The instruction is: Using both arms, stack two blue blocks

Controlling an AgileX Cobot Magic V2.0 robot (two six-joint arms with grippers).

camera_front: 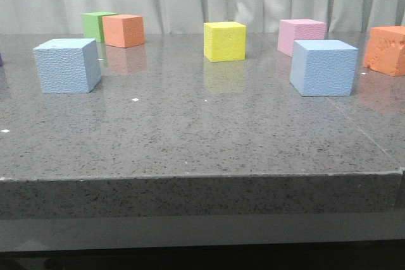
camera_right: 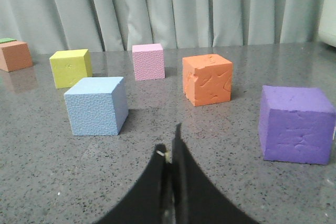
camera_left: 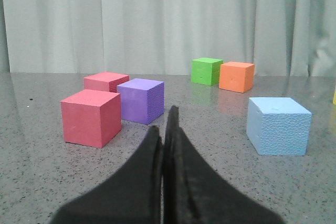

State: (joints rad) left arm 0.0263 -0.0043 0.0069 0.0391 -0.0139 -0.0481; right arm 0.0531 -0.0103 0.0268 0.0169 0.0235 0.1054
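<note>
Two light-blue foam cubes stand apart on the grey stone table (camera_front: 190, 131). One blue block (camera_front: 67, 65) is at the left, the other blue block (camera_front: 323, 67) at the right. Neither gripper shows in the front view. In the left wrist view my left gripper (camera_left: 164, 124) is shut and empty, with the left blue block (camera_left: 278, 125) ahead and to one side. In the right wrist view my right gripper (camera_right: 170, 142) is shut and empty, short of the right blue block (camera_right: 96, 105).
A yellow cube (camera_front: 224, 41), a pink cube (camera_front: 301, 36), an orange cube (camera_front: 123, 30), a green cube (camera_front: 97, 25) and a dented orange cube (camera_front: 387, 50) stand further back. Two red cubes (camera_left: 90, 117) and a purple cube (camera_left: 140, 100) are at the left; another purple cube (camera_right: 296, 124) at the right.
</note>
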